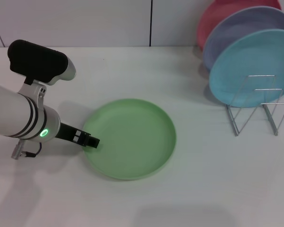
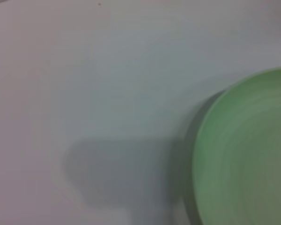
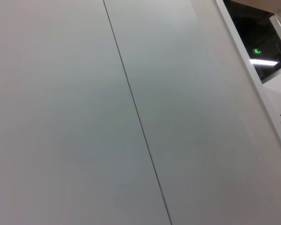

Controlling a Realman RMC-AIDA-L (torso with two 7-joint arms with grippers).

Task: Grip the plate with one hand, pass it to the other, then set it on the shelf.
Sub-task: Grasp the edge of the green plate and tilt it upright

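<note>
The light-green plate [image 1: 128,138] lies flat on the white table [image 1: 203,189], left of the middle in the head view. My left gripper [image 1: 90,141], black on the white arm with the green light, reaches in low from the left, its tip at the plate's left rim. The left wrist view shows part of the plate [image 2: 248,154] close by, with a shadow on the table beside it. The wire shelf [image 1: 255,113] stands at the right, its front loops bare. My right gripper is out of view; its wrist view shows mostly a wall.
A sky-blue plate [image 1: 251,66], a lavender plate [image 1: 246,33] and a pink plate [image 1: 217,19] stand on edge in the rack behind the bare loops. A pale wall runs along the table's far edge.
</note>
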